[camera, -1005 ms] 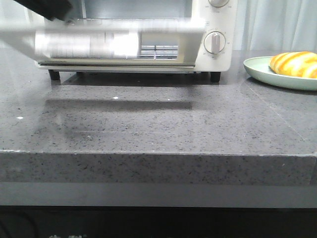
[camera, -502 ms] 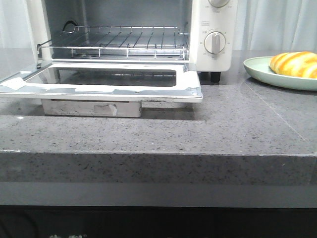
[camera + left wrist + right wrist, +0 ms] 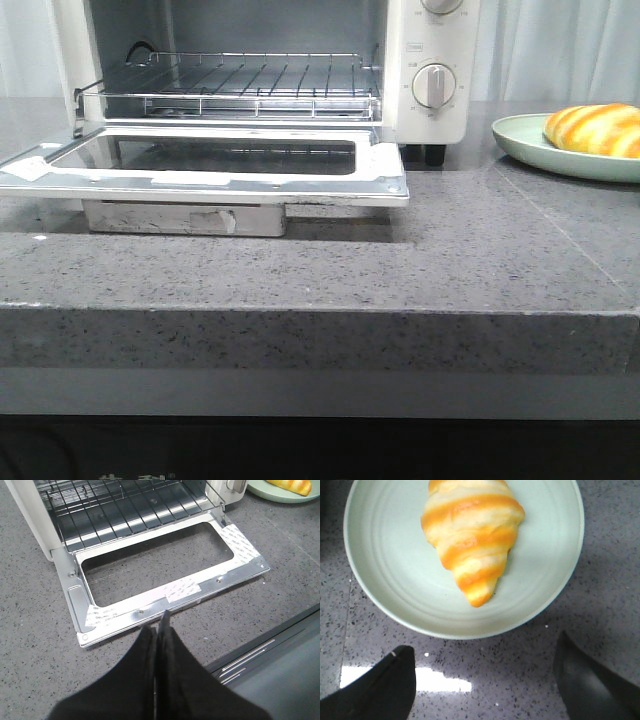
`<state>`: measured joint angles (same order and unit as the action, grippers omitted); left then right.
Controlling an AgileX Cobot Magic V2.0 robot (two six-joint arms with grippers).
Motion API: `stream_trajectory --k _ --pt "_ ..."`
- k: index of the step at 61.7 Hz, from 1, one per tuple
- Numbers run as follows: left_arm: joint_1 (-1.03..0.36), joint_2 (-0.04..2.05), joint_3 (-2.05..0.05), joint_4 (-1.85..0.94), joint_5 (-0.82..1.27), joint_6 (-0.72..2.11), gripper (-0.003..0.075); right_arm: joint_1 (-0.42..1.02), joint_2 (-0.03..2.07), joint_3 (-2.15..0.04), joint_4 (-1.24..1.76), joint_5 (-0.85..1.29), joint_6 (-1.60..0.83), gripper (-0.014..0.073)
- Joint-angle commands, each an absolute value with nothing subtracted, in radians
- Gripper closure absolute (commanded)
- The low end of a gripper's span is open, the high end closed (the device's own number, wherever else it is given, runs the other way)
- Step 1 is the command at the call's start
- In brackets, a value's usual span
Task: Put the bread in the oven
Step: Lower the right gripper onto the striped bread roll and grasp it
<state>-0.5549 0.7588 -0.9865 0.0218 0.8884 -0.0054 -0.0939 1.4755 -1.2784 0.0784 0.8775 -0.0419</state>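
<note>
The white oven [image 3: 430, 60] stands at the back left with its glass door [image 3: 220, 165] folded down flat, and its wire rack [image 3: 250, 80] is bare. The striped golden bread [image 3: 596, 128] lies on a pale green plate [image 3: 520, 140] at the right. My left gripper [image 3: 161, 625] is shut and empty, above the counter just in front of the open door's [image 3: 165, 592] front edge. My right gripper [image 3: 482, 655] is open and empty, hovering over the counter beside the plate [image 3: 385, 580], with the bread [image 3: 470, 535] just beyond its fingertips. Neither gripper shows in the front view.
The grey speckled counter [image 3: 400, 260] ends at a front edge [image 3: 320, 312] near the camera. A white curtain [image 3: 560, 50] hangs behind the plate. The oven's dials [image 3: 434, 86] sit on its right panel. The open door juts out over the counter.
Earlier the oven door was a blur swinging down with a dark arm at the top left. It now lies fully open, and the arm has left the front view.
</note>
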Motion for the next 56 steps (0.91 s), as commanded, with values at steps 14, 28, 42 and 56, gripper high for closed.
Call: stream_trajectory --k 14,28,42,56 --pt "-0.553 0.756 -1.014 0.023 0.820 -0.014 0.0738 -0.098 1.642 -1.456 0.096 0.897 -0.083 0.0013" --pt "-0.553 0.756 -1.014 0.023 0.820 -0.014 0.0738 -0.098 1.742 -1.513 0.128 0.886 -0.124 0.0013" --pt "-0.553 0.756 -1.014 0.023 0.820 -0.014 0.0738 -0.098 1.782 -1.516 0.128 0.848 -0.124 0.0027" --pt "-0.553 0.756 -1.014 0.023 0.820 -0.014 0.0738 -0.098 1.792 -1.516 0.128 0.842 -0.140 0.0229"
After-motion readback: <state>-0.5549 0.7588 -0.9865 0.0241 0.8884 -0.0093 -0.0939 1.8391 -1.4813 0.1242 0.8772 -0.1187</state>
